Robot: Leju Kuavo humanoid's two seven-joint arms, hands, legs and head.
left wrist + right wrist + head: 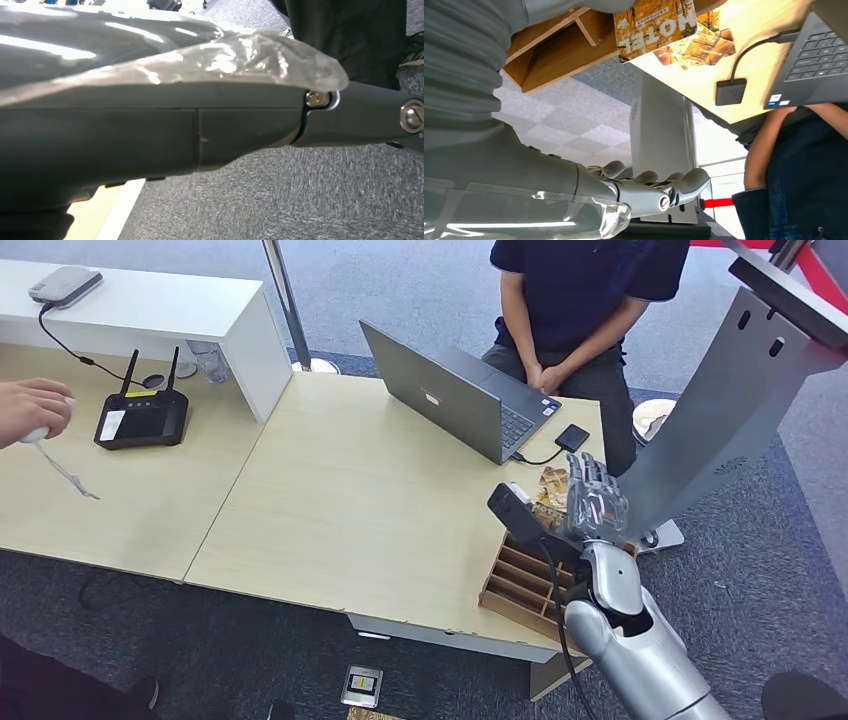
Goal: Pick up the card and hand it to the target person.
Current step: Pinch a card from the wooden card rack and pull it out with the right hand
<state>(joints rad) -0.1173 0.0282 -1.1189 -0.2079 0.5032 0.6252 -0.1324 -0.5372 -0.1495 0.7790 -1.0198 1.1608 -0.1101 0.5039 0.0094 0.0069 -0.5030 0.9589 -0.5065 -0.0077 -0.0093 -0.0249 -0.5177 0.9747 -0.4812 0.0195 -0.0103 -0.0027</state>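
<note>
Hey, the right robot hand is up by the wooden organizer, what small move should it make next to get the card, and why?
Probably lower the right robot hand toward the card printed HOTEL, sticking out of the wooden organizer. The hand holds nothing, its fingers extended and apart, and it sits above the organizer, so the card is not yet grasped. The seated person waits behind the laptop.

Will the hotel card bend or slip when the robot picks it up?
The card looks thin and flat, so it probably flexes a little. Its printed face seems glossy, so it may slip between fingers. It likely weighs almost nothing for the right hand.
</note>
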